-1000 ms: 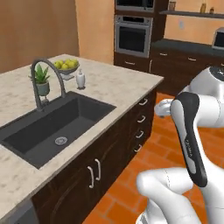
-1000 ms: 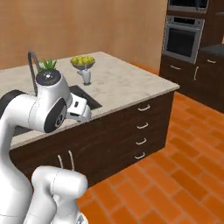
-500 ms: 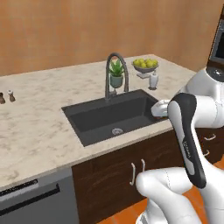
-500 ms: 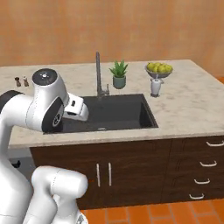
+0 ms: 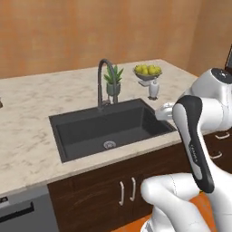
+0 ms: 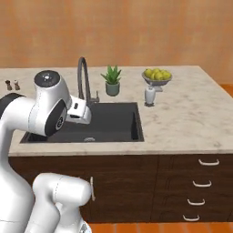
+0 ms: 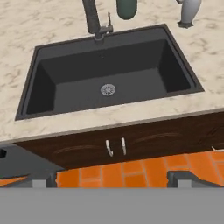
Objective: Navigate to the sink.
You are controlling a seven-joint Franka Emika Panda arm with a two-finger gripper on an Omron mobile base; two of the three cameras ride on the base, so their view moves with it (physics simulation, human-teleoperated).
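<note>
Since half a second earlier the base had swung on round, so both base views shifted as a whole and the large rectangular dark-grey single-basin sink point(image 5: 108, 131) came to sit nearly square ahead, set into the beige speckled stone surface point(image 5: 31, 108); nothing on that surface had itself moved. Judged from this, the drive to the sink was in its closing stage: the next move called for little more than a small final approach or squaring-up, then a stop in front of the dark wooden cabinet doors point(image 7: 114, 146) below the basin. In the hand view the basin lay toward 12 o'clock, its round metal drain point(image 7: 108, 89) near the middle of its floor, and the basin looked dry and held nothing else. At the basin's far rim stood the tall arched dark-grey gooseneck faucet point(image 6: 83, 77). Beyond it, toward 1 o'clock in the right base view, a small grey pot held a spiky green plant point(image 6: 112, 80), and farther toward 2 o'clock a grey footed bowl was heaped with yellow-green fruit point(image 6: 156, 75), with a small white shaker-like bottle point(image 6: 149, 94) just beside it. The gripper point(image 7: 109, 178) showed two dark tips well apart with only floor between them, gripping nothing.
</note>
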